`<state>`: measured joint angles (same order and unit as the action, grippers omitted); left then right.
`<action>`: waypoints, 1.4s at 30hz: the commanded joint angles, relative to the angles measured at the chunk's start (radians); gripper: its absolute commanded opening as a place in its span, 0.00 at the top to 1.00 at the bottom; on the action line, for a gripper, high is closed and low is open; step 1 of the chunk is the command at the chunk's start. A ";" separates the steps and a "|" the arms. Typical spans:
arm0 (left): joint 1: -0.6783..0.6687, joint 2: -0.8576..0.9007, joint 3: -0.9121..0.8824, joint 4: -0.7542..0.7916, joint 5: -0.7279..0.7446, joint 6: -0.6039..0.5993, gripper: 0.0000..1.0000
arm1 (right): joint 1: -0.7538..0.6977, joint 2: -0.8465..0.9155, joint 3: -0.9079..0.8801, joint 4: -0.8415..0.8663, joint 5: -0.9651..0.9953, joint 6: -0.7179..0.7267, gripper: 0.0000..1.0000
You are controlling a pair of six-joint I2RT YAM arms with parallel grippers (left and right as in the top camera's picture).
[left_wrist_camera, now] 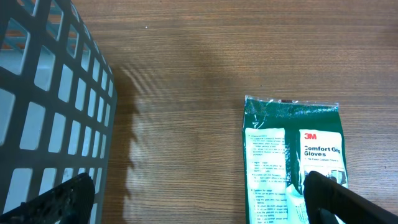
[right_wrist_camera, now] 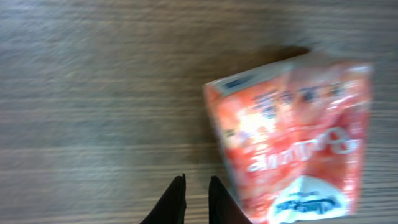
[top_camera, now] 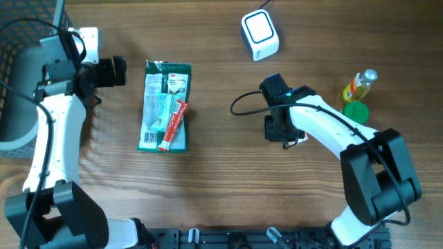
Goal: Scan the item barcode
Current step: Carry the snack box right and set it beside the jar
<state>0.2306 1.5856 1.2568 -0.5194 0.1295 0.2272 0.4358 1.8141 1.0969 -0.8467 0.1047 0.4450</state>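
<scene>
While the left gripper [top_camera: 118, 72] hangs over bare wood with its jaws spread wide and nothing between them, the right gripper [right_wrist_camera: 197, 186] sits low over the table [top_camera: 214, 187] with its two dark fingers [right_wrist_camera: 176, 202] drawn almost together, only a thin strip of wood showing in the gap. An orange-red packet [right_wrist_camera: 295, 143] lies flat on the table just beside those fingers, its near edge meeting the outer side of one of them; the print on it is too blurred to read. From overhead that packet is almost wholly hidden beneath the right wrist. The white and blue scanner [top_camera: 259, 34] stands well apart at the far edge of the table. A green 3M gloves pack [top_camera: 158, 104] lies between the two arms with a red tube [top_camera: 173, 125] resting across it. A dark mesh basket [left_wrist_camera: 43, 106] stands beside the left arm.
</scene>
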 commanded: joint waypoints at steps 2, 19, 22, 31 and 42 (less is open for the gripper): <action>0.003 -0.013 0.013 0.003 0.012 0.012 0.00 | -0.004 -0.002 -0.011 0.007 0.145 0.012 0.87; 0.003 -0.013 0.013 0.003 0.012 0.013 0.00 | -0.098 -0.002 -0.011 0.010 0.187 0.029 0.85; 0.003 -0.013 0.013 0.003 0.012 0.013 0.00 | -0.098 -0.002 -0.011 0.006 0.187 0.026 0.85; 0.003 -0.013 0.013 0.003 0.012 0.012 0.00 | -0.100 -0.002 -0.011 0.005 0.196 0.026 0.84; 0.003 -0.013 0.013 0.003 0.011 0.012 0.00 | -0.141 -0.002 0.016 -0.006 0.138 -0.018 0.77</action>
<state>0.2302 1.5856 1.2568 -0.5194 0.1295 0.2272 0.2958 1.8141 1.0962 -0.8631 0.2962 0.4595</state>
